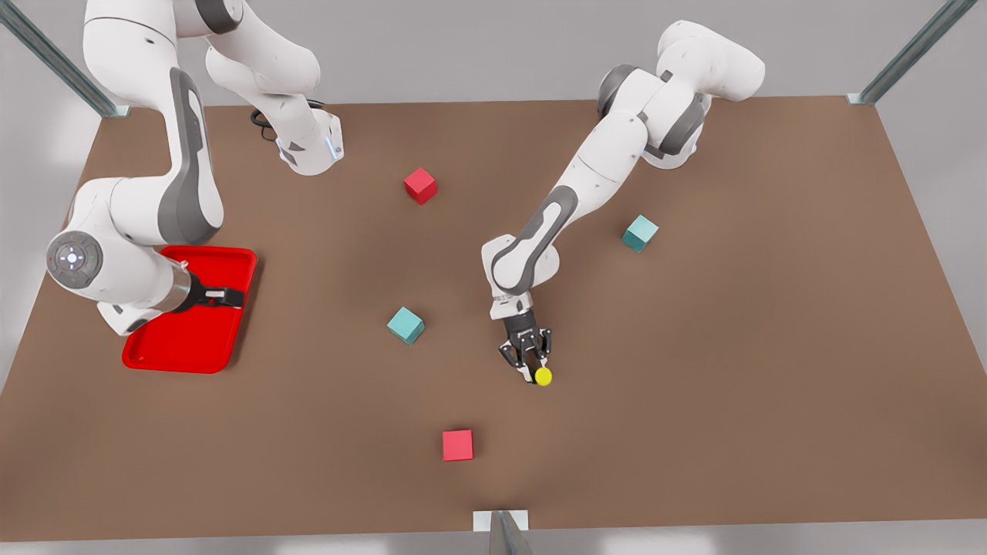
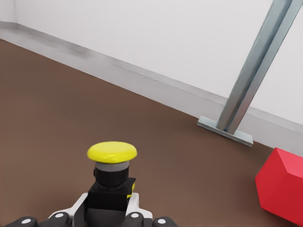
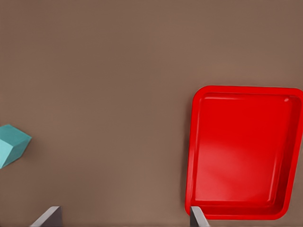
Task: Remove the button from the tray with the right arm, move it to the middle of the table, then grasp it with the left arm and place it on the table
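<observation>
the left gripper [image 1: 532, 368] sits low over the table [image 1: 694, 347], near the middle of its width and somewhat toward the near edge in the front view. its jaws are clamped on the black base of the button [image 1: 543, 376]; the yellow cap projects beyond the fingertips. in the left wrist view the button [image 2: 111, 177] stands upright between the fingers [image 2: 135, 205], base gripped on both sides, cap clear above them. whether the base touches the table cannot be told.

the right gripper [image 1: 220, 297] hangs above the tray [image 1: 185, 347], which lies near the table edge on the front view's left. in the right wrist view the tray [image 3: 241, 151] is seen from above, and the two fingertips [image 3: 198, 218] stand wide apart, with nothing between them. this arm waits.

a red cube [image 1: 420, 186] lies toward the far edge near the middle. a second red cube [image 1: 457, 445] lies toward the near edge, just beside the held button's area but apart from it; it also shows in the left wrist view [image 2: 281, 191]. a teal cube [image 1: 405, 324] lies between the tray and the left gripper. another teal cube [image 1: 640, 233] lies toward the front view's right.
</observation>
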Available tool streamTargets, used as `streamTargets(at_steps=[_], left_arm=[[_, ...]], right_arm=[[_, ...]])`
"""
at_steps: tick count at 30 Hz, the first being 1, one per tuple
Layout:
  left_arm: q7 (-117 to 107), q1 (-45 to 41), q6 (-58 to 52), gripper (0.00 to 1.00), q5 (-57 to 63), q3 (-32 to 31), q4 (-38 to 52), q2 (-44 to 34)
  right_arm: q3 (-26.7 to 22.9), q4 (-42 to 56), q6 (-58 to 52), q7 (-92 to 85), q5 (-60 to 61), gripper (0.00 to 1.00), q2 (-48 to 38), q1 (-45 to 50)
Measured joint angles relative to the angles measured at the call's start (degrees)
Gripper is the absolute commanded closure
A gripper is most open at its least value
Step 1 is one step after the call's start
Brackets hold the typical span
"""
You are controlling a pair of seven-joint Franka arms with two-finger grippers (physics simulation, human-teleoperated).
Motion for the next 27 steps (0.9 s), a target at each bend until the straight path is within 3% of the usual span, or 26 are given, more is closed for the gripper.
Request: streamTargets(at_steps=[6, 7, 8, 9, 14, 20, 24, 27], left_arm=[[-0.28, -0.95, -0.46, 0.63, 0.12, 1.09, 0.01, 0.06], [-0.38, -1.00, -0.50, 0.51, 0.22, 1.17, -0.02, 0.05], [-0.59, -1.06, -0.51, 0.23, 0.50, 1.26, -0.08, 0.05], [-0.84, -1.10, -0.53, 0.01, 0.81, 1.31, -0.12, 0.04], [-2.32, -1.14, -0.88, 0.01, 1.91, 1.29, -0.23, -0.04], [-2.77, -1.89, -1.52, 0.01, 0.95, 1.27, -0.54, -0.76], [-2.93, -2.47, -1.98, 0.01, 0.36, 1.21, -0.59, -1.18], [-2.94, -2.53, -2.18, 0.01, -0.16, 0.95, -1.87, -3.08]], right_arm=[[0.04, 2.98, 0.37, -0.36, 0.23, 0.00, 1.29, 0.20], [0.04, 3.00, 0.41, -0.43, 0.20, 0.00, 1.36, 0.20], [0.04, 3.06, 0.56, -0.50, 0.19, 0.00, 1.50, 0.18], [0.04, 3.16, 0.70, -0.56, 0.19, 0.00, 1.56, 0.17], [-0.06, 14.61, -2.70, -0.83, 0.30, 0.00, 8.13, 1.50], [-0.12, 16.80, -6.87, -1.05, 0.70, 0.00, 9.19, 1.47], [-0.13, 13.07, -7.63, -1.17, 0.35, 0.00, 5.65, 0.72], [-0.06, -0.59, -5.61, -1.27, 0.19, 0.00, -3.32, -0.88]])
